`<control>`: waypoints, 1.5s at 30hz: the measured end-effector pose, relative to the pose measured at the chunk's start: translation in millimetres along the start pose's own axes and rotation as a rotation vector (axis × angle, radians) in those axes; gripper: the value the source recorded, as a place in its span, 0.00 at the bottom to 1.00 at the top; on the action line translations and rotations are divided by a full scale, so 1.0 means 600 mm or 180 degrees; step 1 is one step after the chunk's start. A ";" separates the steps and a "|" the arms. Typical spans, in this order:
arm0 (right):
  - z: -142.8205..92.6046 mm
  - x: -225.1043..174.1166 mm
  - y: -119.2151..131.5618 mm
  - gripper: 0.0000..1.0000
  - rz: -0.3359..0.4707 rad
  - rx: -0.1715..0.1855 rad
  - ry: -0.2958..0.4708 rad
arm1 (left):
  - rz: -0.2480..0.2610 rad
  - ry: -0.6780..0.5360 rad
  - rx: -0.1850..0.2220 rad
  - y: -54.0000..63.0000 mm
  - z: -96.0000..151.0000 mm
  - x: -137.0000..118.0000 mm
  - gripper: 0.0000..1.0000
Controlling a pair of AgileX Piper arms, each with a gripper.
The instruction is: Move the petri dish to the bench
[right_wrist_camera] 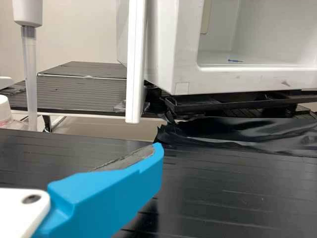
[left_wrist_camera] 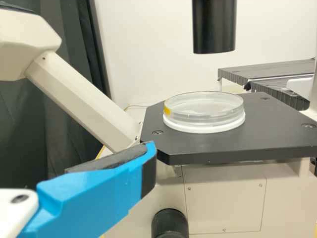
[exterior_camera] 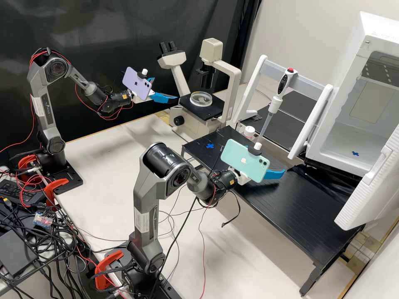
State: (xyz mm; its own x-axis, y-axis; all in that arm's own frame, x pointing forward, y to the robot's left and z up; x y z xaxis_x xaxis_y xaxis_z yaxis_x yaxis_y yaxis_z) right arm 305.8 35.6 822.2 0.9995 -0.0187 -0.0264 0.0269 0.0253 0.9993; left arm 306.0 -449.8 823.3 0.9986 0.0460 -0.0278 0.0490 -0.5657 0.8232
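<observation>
The clear, round petri dish (exterior_camera: pixel 201 99) rests on the flat black stage (exterior_camera: pixel 206 113) of the cream microscope (exterior_camera: pixel 234 85). Left claw (exterior_camera: pixel 165 94): fingers apart, positioned near the stage. Right claw (exterior_camera: pixel 273 174): fingers apart, positioned over the black ribbed table (exterior_camera: pixel 299 211).

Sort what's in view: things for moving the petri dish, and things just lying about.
For the job:
- petri dish
- microscope, on whose stage it sits
- black bench
- blue cross on it, perhaps the target

Likely just about:
- pipette
- white-capped bottle
- cables
- open white cabinet
</observation>
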 end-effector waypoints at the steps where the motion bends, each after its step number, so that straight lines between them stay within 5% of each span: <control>1: 0.000 0.000 0.000 1.00 0.0000 0.0000 0.0000 | 0.0000 0.0000 0.0000 0.000 0.000 0.000 1.00; 14: -0.003 -0.023 -0.001 1.00 -0.0014 0.0002 0.0008 | 0.0000 0.0000 0.0000 0.000 0.000 0.000 1.00; 27: -0.105 -0.098 -0.029 1.00 -0.0079 0.0121 0.0686 | 0.0000 0.0000 0.0000 0.000 0.000 0.000 1.00; 32: -0.162 -0.132 -0.059 1.00 -0.0246 -0.0128 0.1104 | 0.0000 0.0000 0.0000 0.000 0.000 0.000 1.00; 45: -0.308 -0.177 -0.136 1.00 -0.0463 -0.0418 0.1647 | 0.0000 0.0000 0.0000 0.000 0.000 0.000 1.00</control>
State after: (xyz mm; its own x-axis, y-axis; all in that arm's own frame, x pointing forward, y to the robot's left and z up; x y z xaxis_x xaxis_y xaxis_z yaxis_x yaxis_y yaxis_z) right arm 201.1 220.1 738.5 0.8628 0.4616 -0.2062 0.1341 0.1843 0.9737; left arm 306.0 -449.8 823.3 0.9986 0.0460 -0.0278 0.0490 -0.5657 0.8232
